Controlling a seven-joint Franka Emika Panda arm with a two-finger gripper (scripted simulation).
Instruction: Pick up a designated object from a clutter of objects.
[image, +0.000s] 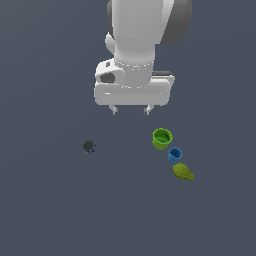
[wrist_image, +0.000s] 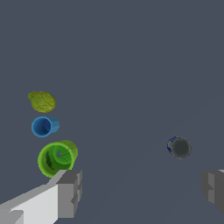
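The designated object (image: 89, 146) is a small round dark grey-black cup with a blue lower band; it stands alone toward the exterior view's left and shows in the wrist view too (wrist_image: 179, 147). My gripper (image: 131, 110) hangs open above the floor, between this cup and the rest of the clutter, touching nothing. In the wrist view its two grey fingers (wrist_image: 70, 192) stand wide apart, with the gripper (wrist_image: 142, 190) empty. The other clutter lies toward the exterior view's right.
A bright green cup (image: 162, 138) (wrist_image: 57, 158), a smaller blue cup (image: 174, 154) (wrist_image: 43, 126) and an olive-green lumpy pear-like object (image: 183, 172) (wrist_image: 42, 101) form a close row. The floor is plain dark grey.
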